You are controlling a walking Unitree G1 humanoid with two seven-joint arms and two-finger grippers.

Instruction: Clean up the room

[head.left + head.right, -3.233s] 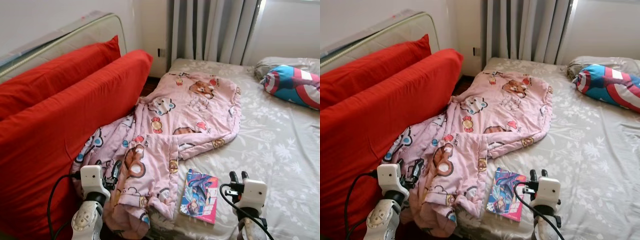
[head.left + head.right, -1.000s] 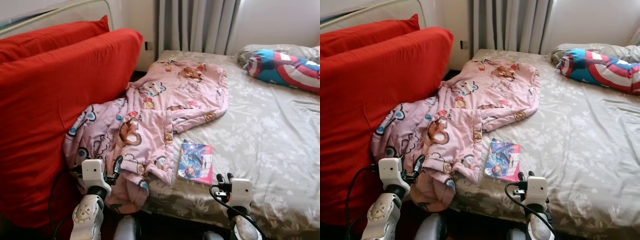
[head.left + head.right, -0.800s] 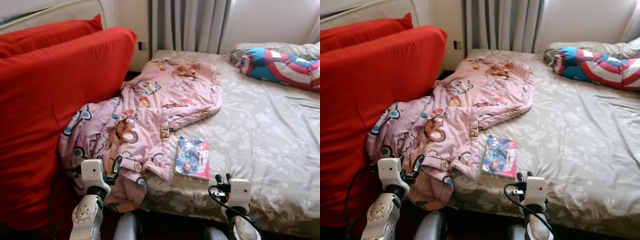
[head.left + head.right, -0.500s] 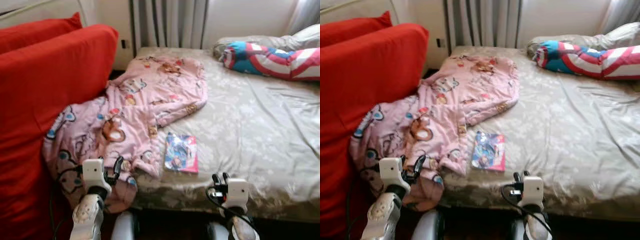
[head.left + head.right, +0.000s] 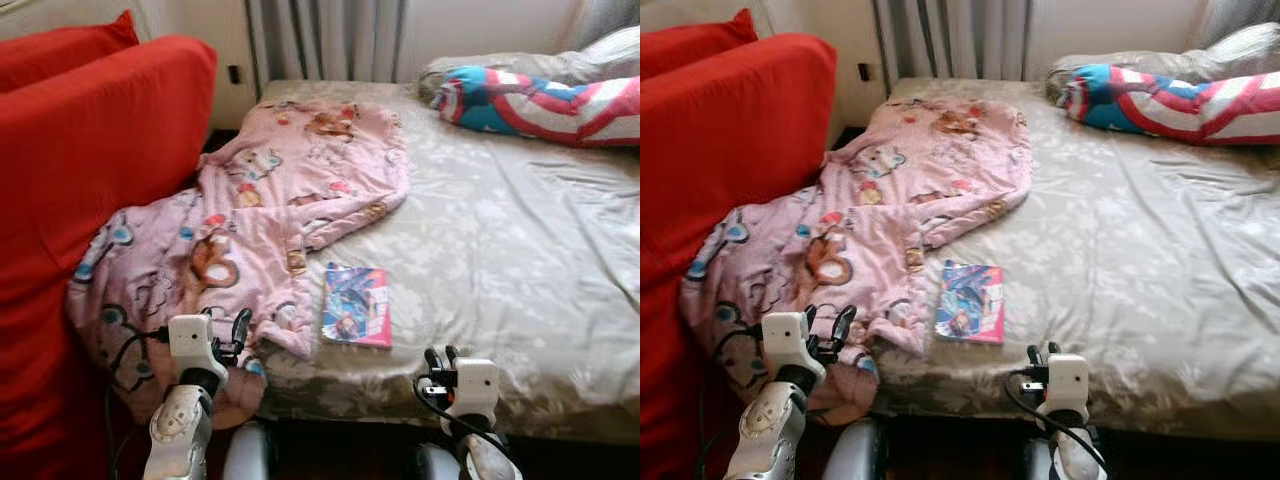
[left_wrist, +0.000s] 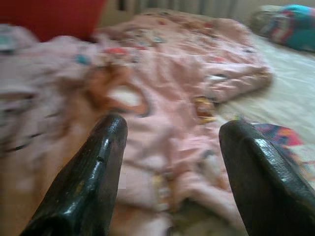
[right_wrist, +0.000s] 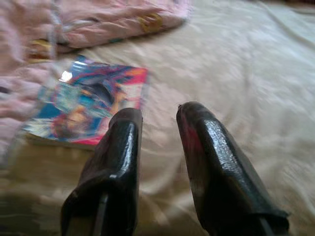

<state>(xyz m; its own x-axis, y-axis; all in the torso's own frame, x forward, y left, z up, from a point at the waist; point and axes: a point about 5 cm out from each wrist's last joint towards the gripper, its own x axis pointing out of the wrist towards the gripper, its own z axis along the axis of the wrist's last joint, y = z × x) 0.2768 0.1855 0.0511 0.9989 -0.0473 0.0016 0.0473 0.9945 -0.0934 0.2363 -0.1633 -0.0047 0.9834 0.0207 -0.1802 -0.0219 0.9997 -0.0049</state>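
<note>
From the head camera I see the bed (image 5: 520,260) in its grey floral sheet ahead of me, with a pink cartoon-print blanket (image 5: 270,210) crumpled over its left part and spilling off the near-left corner toward the floor. A colourful book (image 5: 356,305) lies flat on the sheet, its left edge just beside the blanket's hem and near the bed's front edge. A red mattress (image 5: 90,180) leans upright on my left, touching the hanging blanket and closing off that side. At the head of the bed a blue, red and white striped pillow (image 5: 545,100) lies well apart from the book, and grey curtains (image 5: 325,40) hang behind. The right part of the sheet is bare. My left gripper (image 5: 228,335) sits low before the drooping blanket, my right gripper (image 5: 440,362) low before the bed's front edge. In the left wrist view the left gripper (image 6: 170,162) has its fingers spread wide, gripping nothing, blanket beyond. In the right wrist view the right gripper (image 7: 158,128) has its fingers a narrow gap apart, empty, with the book (image 7: 86,105) just ahead and to one side.
</note>
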